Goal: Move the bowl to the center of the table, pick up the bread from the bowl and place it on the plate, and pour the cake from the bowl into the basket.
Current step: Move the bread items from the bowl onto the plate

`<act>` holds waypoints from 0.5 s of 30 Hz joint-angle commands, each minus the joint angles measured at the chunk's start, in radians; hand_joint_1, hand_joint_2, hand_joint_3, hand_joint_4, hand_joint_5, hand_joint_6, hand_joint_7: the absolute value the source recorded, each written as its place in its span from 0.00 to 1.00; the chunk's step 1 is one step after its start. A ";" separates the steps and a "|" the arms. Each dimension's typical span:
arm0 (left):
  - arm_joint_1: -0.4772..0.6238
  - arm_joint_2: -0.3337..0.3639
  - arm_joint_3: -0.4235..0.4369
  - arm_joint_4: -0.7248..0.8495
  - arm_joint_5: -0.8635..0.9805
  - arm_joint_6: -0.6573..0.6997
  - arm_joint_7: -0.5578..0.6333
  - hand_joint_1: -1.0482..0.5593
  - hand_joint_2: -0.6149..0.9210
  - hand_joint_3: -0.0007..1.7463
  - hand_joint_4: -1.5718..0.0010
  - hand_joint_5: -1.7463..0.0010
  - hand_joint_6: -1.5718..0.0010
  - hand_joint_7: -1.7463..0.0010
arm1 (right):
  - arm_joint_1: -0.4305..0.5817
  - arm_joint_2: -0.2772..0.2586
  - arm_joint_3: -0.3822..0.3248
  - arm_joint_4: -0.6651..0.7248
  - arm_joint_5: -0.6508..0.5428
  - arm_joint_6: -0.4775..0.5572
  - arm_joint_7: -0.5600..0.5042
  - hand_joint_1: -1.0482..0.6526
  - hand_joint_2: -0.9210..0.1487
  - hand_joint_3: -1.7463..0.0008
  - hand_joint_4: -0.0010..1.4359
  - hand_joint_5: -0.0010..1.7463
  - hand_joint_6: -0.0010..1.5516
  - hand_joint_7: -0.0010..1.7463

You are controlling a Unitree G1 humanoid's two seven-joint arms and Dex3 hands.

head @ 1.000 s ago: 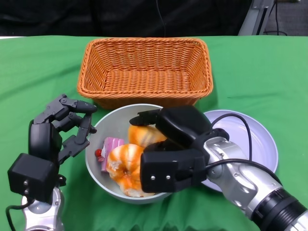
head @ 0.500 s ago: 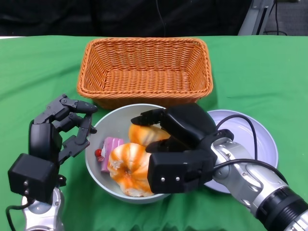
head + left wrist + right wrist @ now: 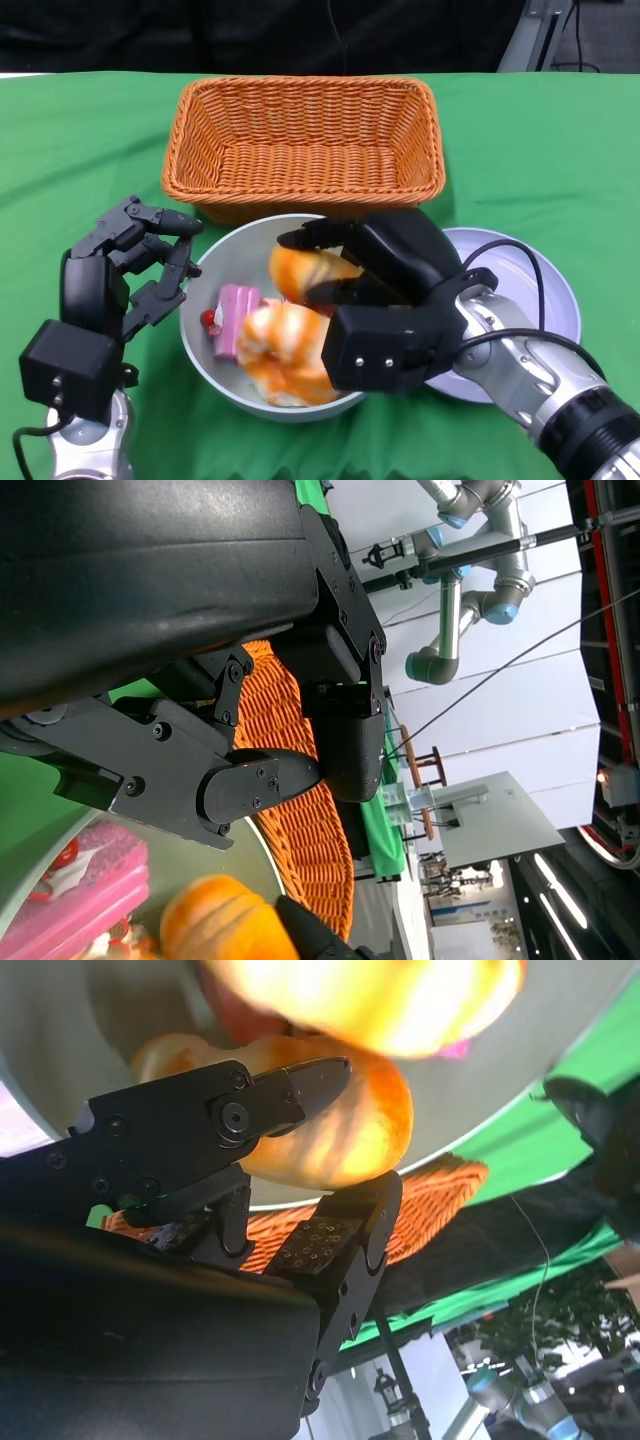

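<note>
One grey bowl (image 3: pixel 205 345) sits on the green surface (image 3: pixel 80 160) before one empty woven orange basket (image 3: pixel 305 145), beside one pale plate (image 3: pixel 545 290). It holds two glazed orange-and-white breads and one pink cake (image 3: pixel 232 318). The right hand (image 3: pixel 370 290) clasps the rear bread (image 3: pixel 300 272); the front bread (image 3: pixel 285 352) is blurred. The left hand (image 3: pixel 130 270) hovers beside the bowl, fingers closed, holding nothing. No writing is readable.
</note>
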 commanded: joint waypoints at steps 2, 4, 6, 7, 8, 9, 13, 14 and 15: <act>0.006 0.016 0.002 0.007 0.011 -0.014 0.029 0.54 0.94 0.34 0.49 0.13 0.45 0.39 | 0.010 -0.023 -0.034 -0.056 0.032 -0.012 0.007 0.53 0.00 0.96 0.57 0.65 0.75 0.01; 0.006 0.018 0.001 0.008 0.016 -0.014 0.037 0.54 0.94 0.33 0.49 0.13 0.45 0.39 | 0.014 -0.029 -0.040 -0.067 0.041 -0.025 0.011 0.54 0.00 0.97 0.57 0.65 0.75 0.01; 0.006 0.020 -0.001 0.010 0.026 -0.017 0.052 0.55 0.94 0.33 0.50 0.13 0.45 0.39 | 0.018 -0.035 -0.048 -0.084 0.052 -0.032 0.023 0.54 0.00 0.97 0.57 0.64 0.76 0.01; 0.006 0.021 -0.002 0.010 0.031 -0.018 0.059 0.55 0.94 0.33 0.49 0.13 0.45 0.39 | 0.019 -0.036 -0.051 -0.091 0.055 -0.032 0.027 0.54 0.00 0.97 0.58 0.64 0.76 0.01; 0.006 0.022 -0.003 0.011 0.033 -0.018 0.061 0.54 0.95 0.32 0.49 0.13 0.45 0.39 | 0.023 -0.038 -0.055 -0.099 0.058 -0.038 0.026 0.54 0.00 0.97 0.58 0.64 0.76 0.01; 0.006 0.022 -0.005 0.011 0.034 -0.017 0.062 0.54 0.95 0.32 0.49 0.13 0.46 0.39 | 0.025 -0.039 -0.057 -0.104 0.059 -0.041 0.023 0.55 0.00 0.97 0.59 0.64 0.76 0.01; 0.005 0.020 -0.003 0.011 0.034 -0.012 0.062 0.54 0.95 0.31 0.50 0.13 0.46 0.39 | 0.037 -0.048 -0.064 -0.146 0.063 -0.039 0.034 0.55 0.00 0.98 0.59 0.64 0.77 0.01; 0.005 0.018 -0.001 0.011 0.030 -0.011 0.057 0.54 0.95 0.31 0.50 0.13 0.45 0.39 | 0.042 -0.050 -0.068 -0.158 0.063 -0.039 0.032 0.55 0.01 0.98 0.60 0.64 0.77 0.01; 0.004 0.017 0.000 0.011 0.027 -0.012 0.054 0.54 0.95 0.31 0.50 0.13 0.45 0.39 | 0.047 -0.050 -0.071 -0.170 0.066 -0.038 0.033 0.55 0.01 0.99 0.60 0.64 0.77 0.01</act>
